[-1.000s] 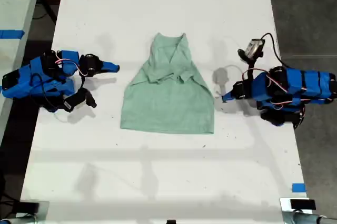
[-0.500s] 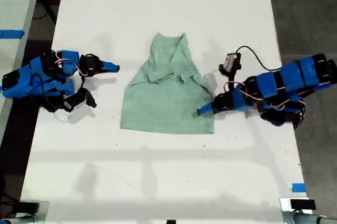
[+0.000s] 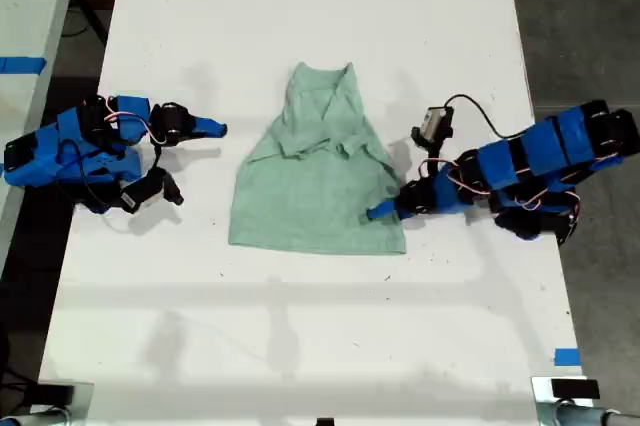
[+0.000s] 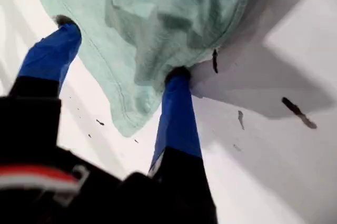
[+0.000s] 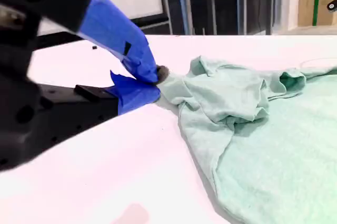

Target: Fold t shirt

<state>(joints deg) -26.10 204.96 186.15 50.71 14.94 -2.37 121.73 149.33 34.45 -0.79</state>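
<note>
Mint-green t shirt (image 3: pixel 318 186), sleeves folded in; first pincer (image 3: pixel 377 212) apart at its hem; second pincer (image 3: pixel 218 128) together.

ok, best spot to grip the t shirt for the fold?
Probably the hem corner of the t shirt on the exterior view's right, approached from that side. It lies flat and free, and my first gripper already has open jaws straddling that edge.

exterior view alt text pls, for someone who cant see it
A mint t shirt lies on a white table between two blue arms. The first gripper, from the exterior view's right, is on its hem corner; the second gripper rests apart from the shirt.
</note>
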